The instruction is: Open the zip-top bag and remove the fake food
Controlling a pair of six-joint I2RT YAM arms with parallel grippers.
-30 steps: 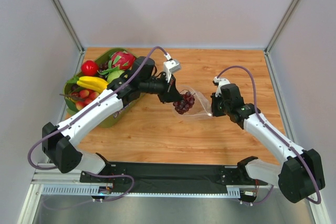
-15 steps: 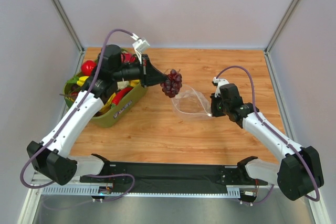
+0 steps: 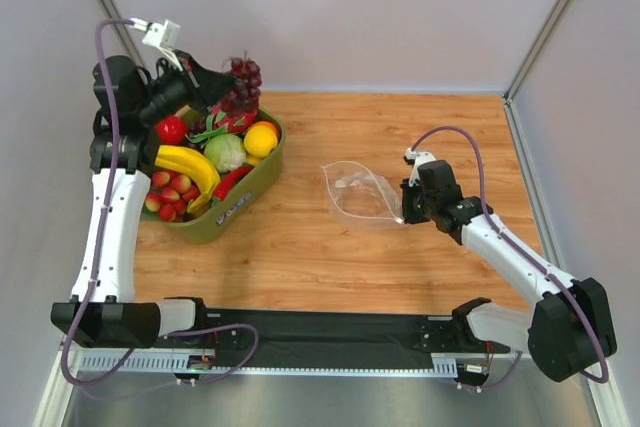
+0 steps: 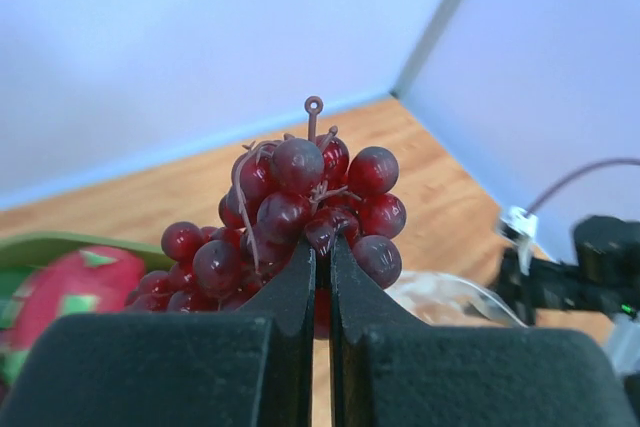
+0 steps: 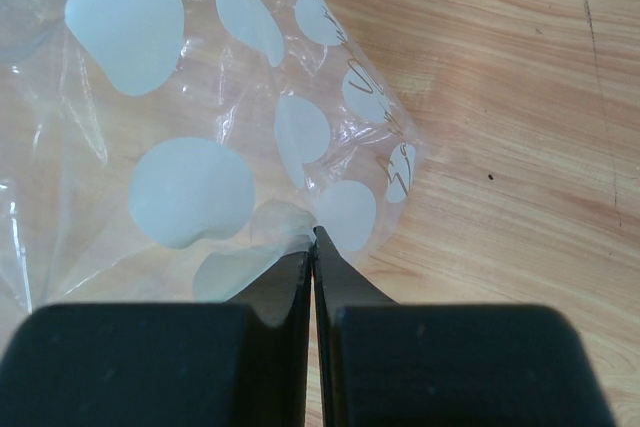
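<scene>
Both grippers are clamped: the left gripper [image 4: 322, 252] pinches the grape bunch [image 4: 300, 197], stem hook up, above the far rim of the olive-green bin [image 3: 235, 211]. The right gripper [image 5: 314, 242] nips a corner of the dotted zip-top bag [image 3: 358, 195], which is held up off the table [image 3: 300, 247] by that corner, its length running diagonally toward that gripper.

Bare bench [image 3: 300, 237] lay open between the fruit-packed bin [image 3: 235, 212] and the zip-top bag [image 3: 362, 195]. The right hand [image 3: 403, 213] blocked the bag's right corner; the left hand [image 3: 225, 89] with the grape bunch [image 3: 243, 77] hung over the bin's far rim.
</scene>
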